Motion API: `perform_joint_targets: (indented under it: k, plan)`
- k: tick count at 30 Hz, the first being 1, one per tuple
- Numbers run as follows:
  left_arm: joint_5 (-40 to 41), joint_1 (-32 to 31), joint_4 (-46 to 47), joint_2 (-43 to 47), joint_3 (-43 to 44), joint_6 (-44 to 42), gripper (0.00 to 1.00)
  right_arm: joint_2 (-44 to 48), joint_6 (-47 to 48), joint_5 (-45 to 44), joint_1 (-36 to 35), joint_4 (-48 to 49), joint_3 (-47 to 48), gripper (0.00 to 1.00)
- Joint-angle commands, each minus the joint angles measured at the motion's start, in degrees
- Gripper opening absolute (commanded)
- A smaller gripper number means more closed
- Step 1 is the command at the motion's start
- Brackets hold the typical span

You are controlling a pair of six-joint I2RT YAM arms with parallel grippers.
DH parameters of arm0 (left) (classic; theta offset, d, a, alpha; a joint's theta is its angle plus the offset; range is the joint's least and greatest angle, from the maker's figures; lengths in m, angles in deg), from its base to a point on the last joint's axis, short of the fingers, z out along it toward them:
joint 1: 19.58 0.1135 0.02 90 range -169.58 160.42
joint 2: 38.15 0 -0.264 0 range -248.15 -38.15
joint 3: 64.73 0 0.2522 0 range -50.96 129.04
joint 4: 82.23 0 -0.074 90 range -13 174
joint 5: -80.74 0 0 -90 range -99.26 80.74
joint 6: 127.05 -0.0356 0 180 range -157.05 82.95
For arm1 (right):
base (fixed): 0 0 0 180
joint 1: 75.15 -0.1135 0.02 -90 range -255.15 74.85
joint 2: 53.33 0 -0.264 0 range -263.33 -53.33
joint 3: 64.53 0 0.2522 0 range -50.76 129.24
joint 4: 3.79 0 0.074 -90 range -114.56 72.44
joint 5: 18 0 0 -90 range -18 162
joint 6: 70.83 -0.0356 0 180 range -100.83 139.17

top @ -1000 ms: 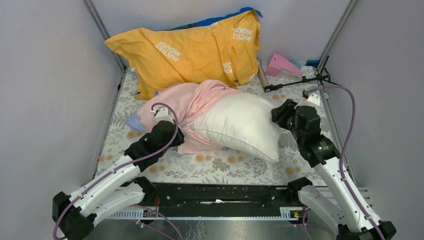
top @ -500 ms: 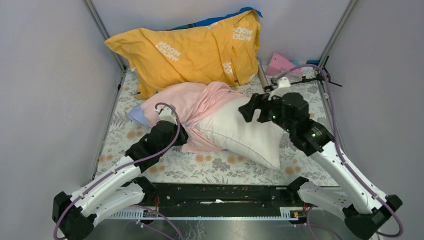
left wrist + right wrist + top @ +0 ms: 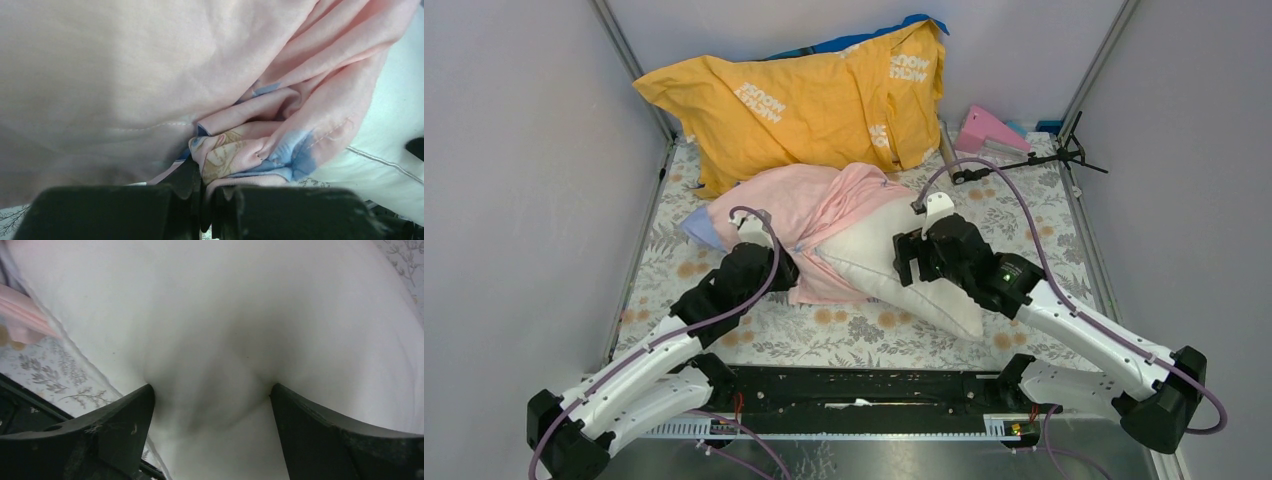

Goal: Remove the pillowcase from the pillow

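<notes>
The pillowcase (image 3: 794,205), pale pink with some light blue, is bunched over the far left part of the white pillow (image 3: 864,262). The pillow's near right half lies bare on the floral mat. My left gripper (image 3: 790,268) is shut on a fold of the pillowcase's edge, seen close in the left wrist view (image 3: 235,155), where the closed gripper (image 3: 205,195) pinches pink and blue fabric. My right gripper (image 3: 911,262) is open and presses down into the bare pillow's middle. In the right wrist view the pillow (image 3: 225,315) bulges between the gripper's (image 3: 210,400) wide-spread fingers (image 3: 125,415).
A yellow-orange cushion (image 3: 804,95) with white lettering leans at the back. A pink object (image 3: 989,130) and a black stand (image 3: 1024,165) lie at the back right. Grey walls close both sides. A black rail (image 3: 854,390) runs along the near edge.
My right arm swung left from the pillow's right end and came down onto its middle, squashing it. My left gripper kept its hold on the pillowcase and barely moved.
</notes>
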Motion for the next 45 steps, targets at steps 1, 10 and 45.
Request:
perform_joint_targets:
  k: [1, 10, 45]
  plan:
    - [4.0, 0.4, 5.4, 3.2, 0.7, 1.8, 0.0, 0.5, -1.0, -7.1, -0.3, -1.3, -3.9, 0.77]
    - [19.4, 0.4, -8.3, 7.0, 4.1, 5.2, 0.0, 13.6, -8.2, -21.9, 1.1, 2.7, -8.4, 0.0]
    - [23.4, 1.2, -20.8, -20.7, 54.9, -10.9, 0.0, -5.5, -13.3, 14.8, 21.8, 5.4, 21.8, 0.0]
